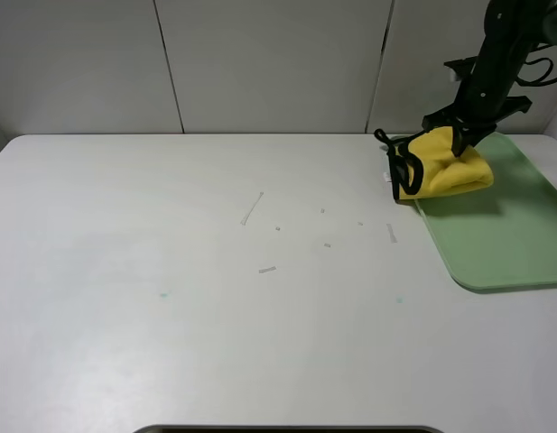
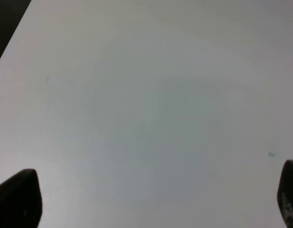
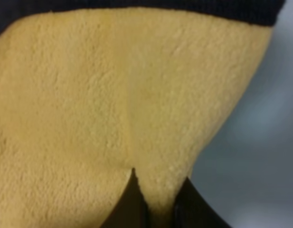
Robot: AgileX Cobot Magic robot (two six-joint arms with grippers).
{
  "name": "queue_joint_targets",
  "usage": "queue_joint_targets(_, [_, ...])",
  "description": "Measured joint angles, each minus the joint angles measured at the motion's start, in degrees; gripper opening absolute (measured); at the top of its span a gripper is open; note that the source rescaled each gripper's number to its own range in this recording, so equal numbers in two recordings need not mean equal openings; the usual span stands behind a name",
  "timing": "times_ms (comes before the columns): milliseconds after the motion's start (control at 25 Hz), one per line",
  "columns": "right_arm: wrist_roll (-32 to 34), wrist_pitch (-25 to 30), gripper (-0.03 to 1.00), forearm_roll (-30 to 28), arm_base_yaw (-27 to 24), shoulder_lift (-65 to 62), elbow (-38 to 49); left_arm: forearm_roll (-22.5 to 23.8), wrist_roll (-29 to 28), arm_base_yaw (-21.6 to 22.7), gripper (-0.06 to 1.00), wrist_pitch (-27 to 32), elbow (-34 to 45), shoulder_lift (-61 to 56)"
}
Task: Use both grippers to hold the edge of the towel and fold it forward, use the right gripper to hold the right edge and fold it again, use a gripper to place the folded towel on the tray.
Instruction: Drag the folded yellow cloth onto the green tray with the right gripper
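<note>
White table (image 1: 215, 316) lies bare; right tool (image 1: 459, 144) pinches towel (image 1: 445, 171) over tray (image 1: 504, 234) edge (left tool (image 2: 151, 199) agape)

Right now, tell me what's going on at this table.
The right claw is shut on the bunched-up yellow towel and holds it at the far-left corner of the green tray, at the far right of the table. Part of the towel overhangs the tray's edge, and its black piping dangles on that side. Whether it is set down or just above the tray cannot be told. The left claw is open over bare table, holding nothing.
</note>
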Motion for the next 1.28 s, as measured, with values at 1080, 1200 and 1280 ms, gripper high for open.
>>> queue_joint_targets(1080, [0.02, -0.18, 0.49, 4.63, -9.49, 0.00, 0.00, 0.00, 0.00, 0.00, 1.00, 0.00, 0.00, 0.00])
queue_joint_targets(1200, [1.06, -0.35, 0.88, 4.28, -9.49, 0.00, 0.00, 0.00, 0.00, 0.00, 1.00, 0.00, 0.00, 0.00])
queue_joint_targets(1280, [1.99, -0.35, 0.96, 4.15, -9.49, 0.00, 0.00, 0.00, 0.00, 0.00, 1.00, 0.00, 0.00, 0.00])
